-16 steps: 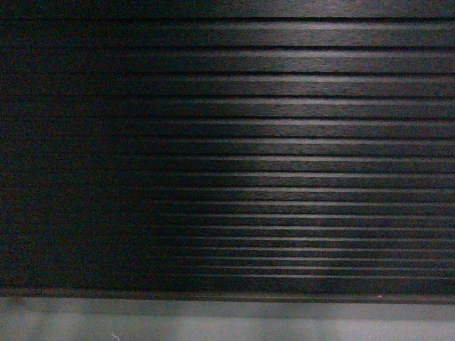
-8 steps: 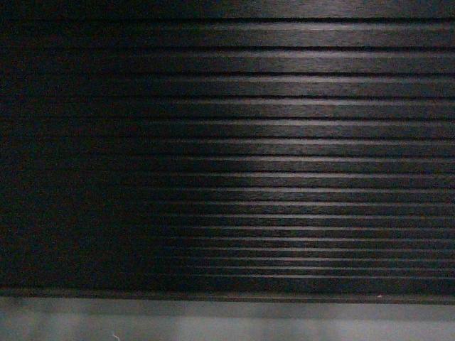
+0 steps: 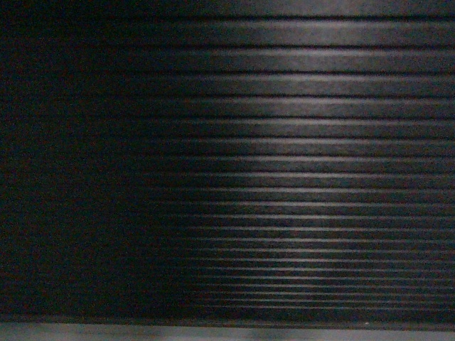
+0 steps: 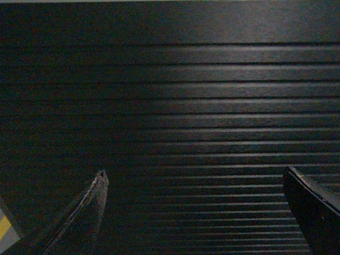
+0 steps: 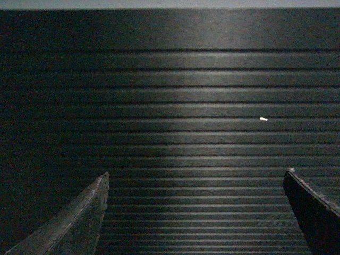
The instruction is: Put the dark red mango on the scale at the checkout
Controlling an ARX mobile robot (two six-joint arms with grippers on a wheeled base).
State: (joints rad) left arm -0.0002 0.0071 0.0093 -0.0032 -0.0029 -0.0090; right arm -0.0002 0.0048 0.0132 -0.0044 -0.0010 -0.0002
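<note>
While slats fill view, checkout (image 3: 284, 142) top cropped

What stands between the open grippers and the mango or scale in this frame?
Only the checkout's ribbed front shows, filling every view. Left gripper and right gripper face it, open and empty. Neither mango nor scale is visible.

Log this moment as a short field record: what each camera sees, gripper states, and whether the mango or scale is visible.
head view: ribbed slat front of the checkout, filling almost the whole frame; thin pale floor strip at the bottom
left wrist view: left gripper open, nothing between its fingers, facing the slats
right wrist view: right gripper open, nothing held, facing the slats; small white speck on one slat
dark red mango: not visible in any view
scale: not visible in any view
counter top: not visible
</note>
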